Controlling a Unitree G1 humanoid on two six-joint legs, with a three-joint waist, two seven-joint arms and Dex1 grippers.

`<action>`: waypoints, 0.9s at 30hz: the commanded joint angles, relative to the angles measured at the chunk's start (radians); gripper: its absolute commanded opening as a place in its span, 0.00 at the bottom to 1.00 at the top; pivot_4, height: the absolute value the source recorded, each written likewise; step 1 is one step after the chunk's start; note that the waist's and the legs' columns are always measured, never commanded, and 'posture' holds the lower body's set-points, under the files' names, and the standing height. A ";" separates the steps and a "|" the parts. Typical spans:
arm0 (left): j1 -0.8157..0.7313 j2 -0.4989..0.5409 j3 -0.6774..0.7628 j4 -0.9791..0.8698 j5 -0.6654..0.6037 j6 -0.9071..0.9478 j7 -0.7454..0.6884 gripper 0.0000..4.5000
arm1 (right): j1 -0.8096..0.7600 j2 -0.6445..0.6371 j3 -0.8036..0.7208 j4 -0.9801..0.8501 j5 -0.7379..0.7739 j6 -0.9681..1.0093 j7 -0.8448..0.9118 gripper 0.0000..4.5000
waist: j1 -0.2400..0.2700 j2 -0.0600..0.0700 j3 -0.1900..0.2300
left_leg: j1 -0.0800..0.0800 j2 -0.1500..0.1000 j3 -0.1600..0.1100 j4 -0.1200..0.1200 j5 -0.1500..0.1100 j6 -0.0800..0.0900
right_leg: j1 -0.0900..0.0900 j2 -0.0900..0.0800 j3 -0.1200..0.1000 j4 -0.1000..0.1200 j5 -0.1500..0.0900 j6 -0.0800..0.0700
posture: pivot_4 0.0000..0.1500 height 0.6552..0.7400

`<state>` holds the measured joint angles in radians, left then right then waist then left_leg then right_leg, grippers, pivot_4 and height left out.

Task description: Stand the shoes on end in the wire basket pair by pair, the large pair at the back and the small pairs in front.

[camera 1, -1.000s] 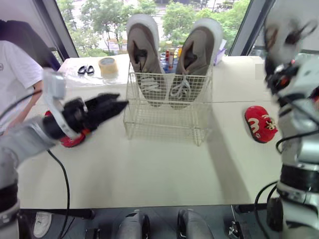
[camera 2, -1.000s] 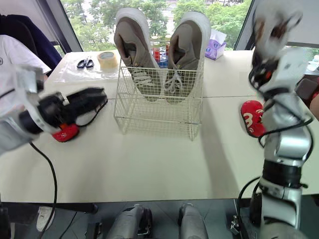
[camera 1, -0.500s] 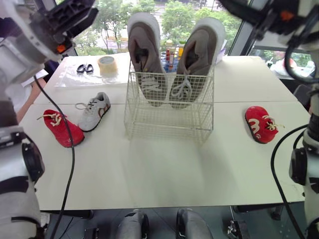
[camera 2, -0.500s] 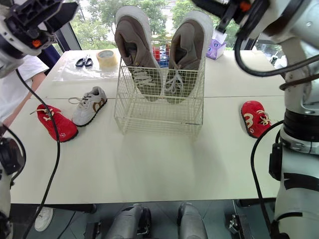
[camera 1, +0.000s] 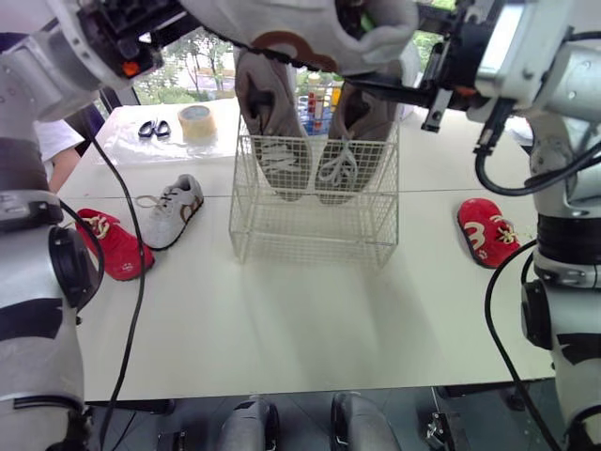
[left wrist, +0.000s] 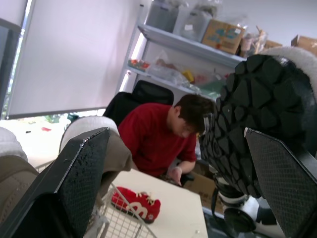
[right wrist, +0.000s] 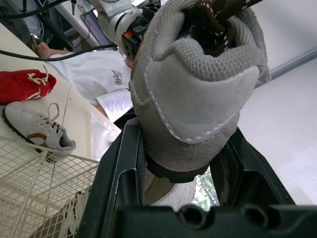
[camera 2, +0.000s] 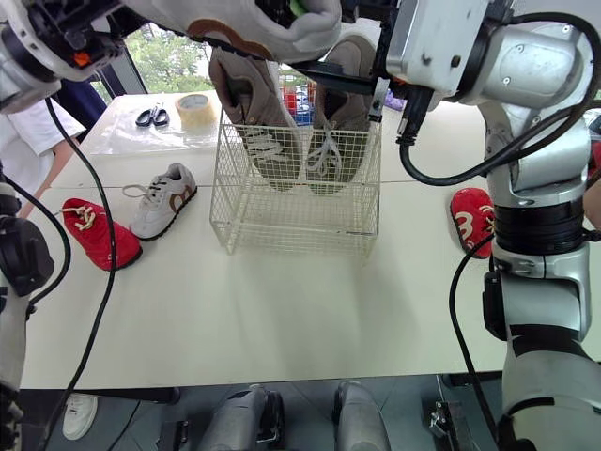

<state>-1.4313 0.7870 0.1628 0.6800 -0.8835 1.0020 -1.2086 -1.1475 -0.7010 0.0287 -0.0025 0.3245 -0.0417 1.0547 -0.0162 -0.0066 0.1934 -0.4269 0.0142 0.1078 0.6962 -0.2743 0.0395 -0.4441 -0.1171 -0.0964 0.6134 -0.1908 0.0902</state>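
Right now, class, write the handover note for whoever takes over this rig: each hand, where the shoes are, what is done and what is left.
Right hand: shut on the heel of a grey shoe, held high above the basket.
Left hand: open, beside that shoe's sole, not gripping.
Done: the large pair stands on end at the back of the basket.
On the table: the grey mate and one red shoe lie left of the basket, and the other red shoe lies right of it.
Left to do: stand both small pairs on end in front of the large pair.
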 commanded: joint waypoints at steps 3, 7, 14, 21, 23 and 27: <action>0.029 0.045 0.024 -0.027 0.064 -0.027 -0.047 1.00 | -0.053 0.021 -0.074 0.003 0.032 0.051 -0.080 0.32 | -0.001 0.000 0.000 | 0.000 0.000 0.000 0.000 0.000 0.000 | 0.000 0.000 0.000 0.000 0.000 0.000 | 1.00 1.00; 0.069 0.065 0.056 -0.054 0.071 -0.014 -0.060 1.00 | -0.049 0.022 -0.084 -0.010 0.028 0.061 -0.103 0.32 | 0.001 0.000 0.000 | 0.000 0.000 0.000 0.000 0.000 0.000 | 0.000 0.000 0.000 0.001 0.000 0.000 | 1.00 1.00; 0.073 0.042 0.111 -0.101 0.050 0.002 -0.040 1.00 | -0.027 0.018 -0.046 0.052 -0.064 -0.064 -0.080 0.32 | 0.001 -0.001 0.001 | 0.000 0.000 0.000 0.000 0.000 0.000 | 0.000 -0.001 0.000 0.000 0.000 0.000 | 1.00 1.00; 0.011 0.009 0.107 -0.068 0.059 0.004 -0.066 1.00 | -0.018 0.028 -0.010 0.087 -0.126 -0.179 -0.067 0.32 | 0.001 -0.001 0.001 | 0.000 0.000 0.000 0.000 0.000 0.000 | 0.000 -0.001 0.000 0.001 0.000 0.000 | 1.00 1.00; -0.006 -0.005 0.095 -0.053 0.069 0.000 -0.084 1.00 | -0.013 0.034 0.000 0.084 -0.137 -0.200 -0.066 0.32 | 0.001 -0.001 0.001 | 0.000 0.000 0.000 0.000 0.000 0.000 | 0.000 -0.001 0.000 0.001 0.000 0.000 | 1.00 1.00; -0.035 -0.039 0.063 -0.014 0.095 -0.011 -0.130 1.00 | -0.008 0.040 0.017 0.079 -0.156 -0.231 -0.064 0.32 | 0.000 -0.001 0.001 | 0.000 0.000 0.000 0.000 0.000 0.000 | 0.000 -0.001 0.000 0.001 0.000 0.000 | 1.00 1.00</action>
<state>-1.4291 0.7466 0.2326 0.6636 -0.7964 1.0068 -1.3142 -1.1443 -0.6637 0.0621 0.1017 0.1685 -0.2497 0.9955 -0.0158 -0.0074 0.1940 -0.4268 0.0138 0.1079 0.6967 -0.2740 0.0390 -0.4442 -0.1178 -0.0964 0.6146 -0.1907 0.0903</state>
